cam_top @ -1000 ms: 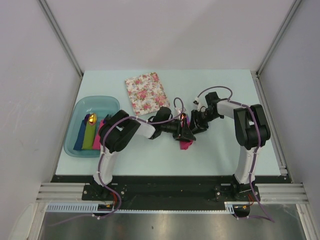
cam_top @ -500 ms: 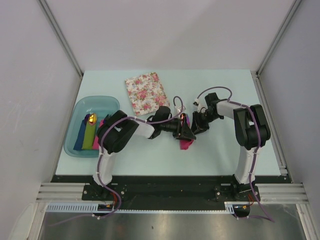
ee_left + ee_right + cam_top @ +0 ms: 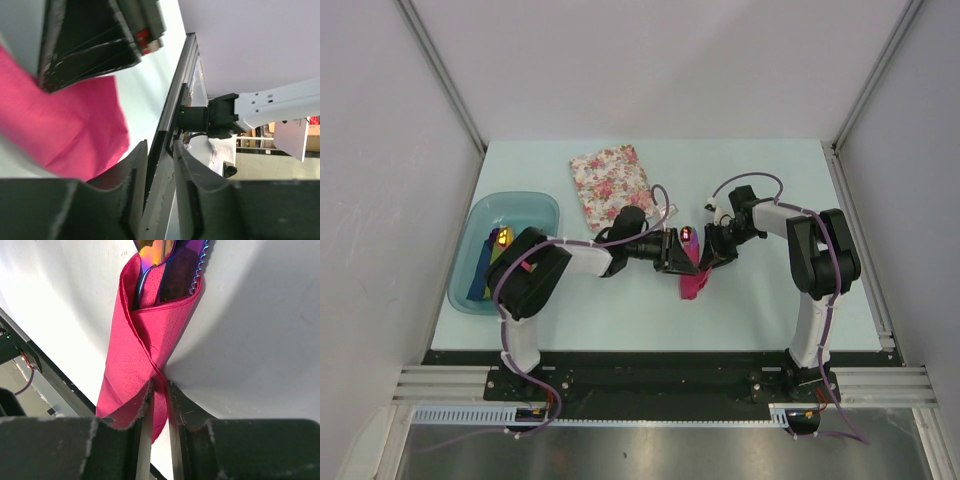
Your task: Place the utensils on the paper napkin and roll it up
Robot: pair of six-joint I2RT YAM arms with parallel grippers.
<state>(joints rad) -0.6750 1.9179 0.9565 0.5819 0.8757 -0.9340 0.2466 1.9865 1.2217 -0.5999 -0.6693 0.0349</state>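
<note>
A plain magenta-pink paper napkin (image 3: 131, 365) lies in the middle of the pale blue-green desk (image 3: 770, 190), between the two arms. It is loosely wrapped around two slim purple-blue metallic utensils (image 3: 152, 260), whose ends poke out at the top. The right pincer (image 3: 159, 405) is pressed together on a twisted fold near the napkin's lower end. The left pincer (image 3: 160, 190) stands narrowly spread just beside the napkin, with nothing between its fingers. The paper looks thin, soft and easy to tear. The cutlery looks stiff, smooth and likely to slide out. A hold across the wrapped middle, taking paper and metal together, seems safest.
</note>
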